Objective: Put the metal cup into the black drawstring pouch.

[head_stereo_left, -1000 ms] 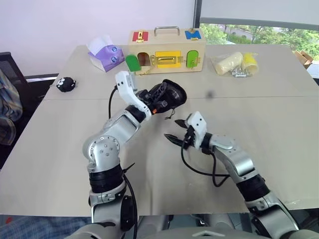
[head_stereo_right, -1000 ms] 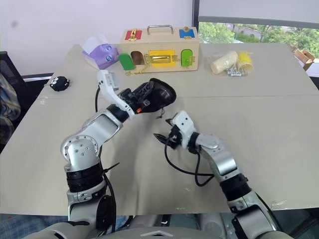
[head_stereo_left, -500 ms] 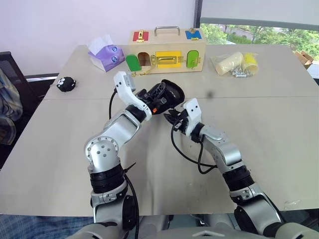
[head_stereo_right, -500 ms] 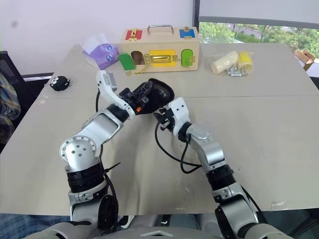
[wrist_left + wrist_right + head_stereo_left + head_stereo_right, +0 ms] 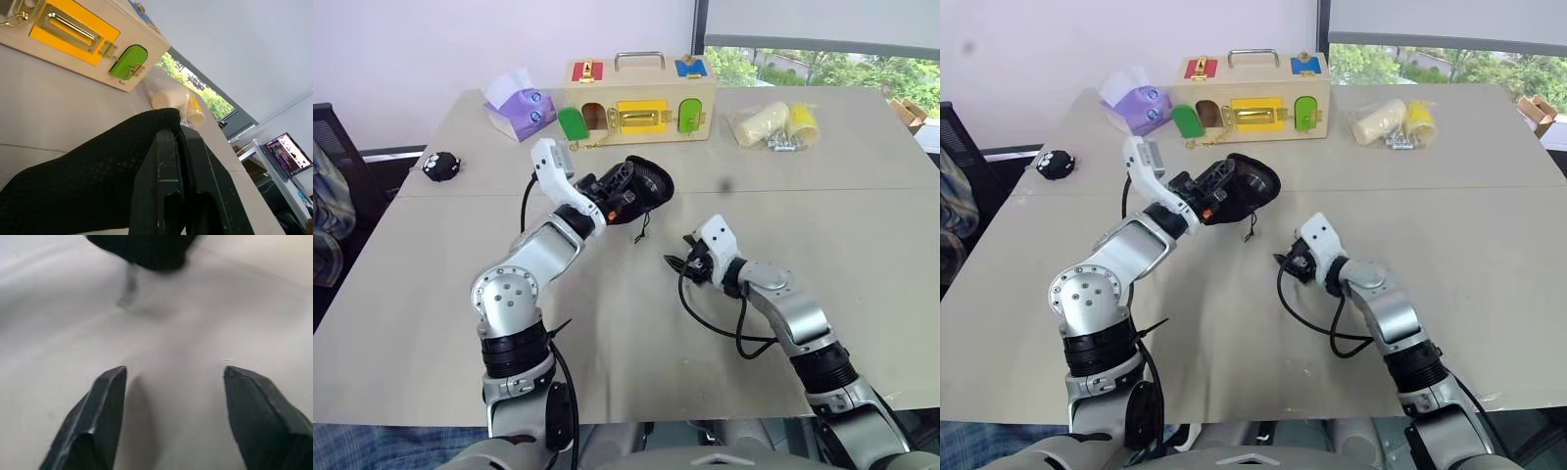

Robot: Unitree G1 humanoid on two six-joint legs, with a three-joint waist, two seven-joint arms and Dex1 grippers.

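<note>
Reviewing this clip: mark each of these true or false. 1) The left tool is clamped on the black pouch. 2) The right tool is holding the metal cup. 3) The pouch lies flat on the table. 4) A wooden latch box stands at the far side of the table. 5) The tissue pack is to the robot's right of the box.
1) True: the left tool is shut on the black pouch.
2) False: the right tool stands open, with bare table between its fingers.
3) False: it is held up above the table.
4) True: the wooden latch box stands there.
5) False: the tissue pack is to its left.
</note>
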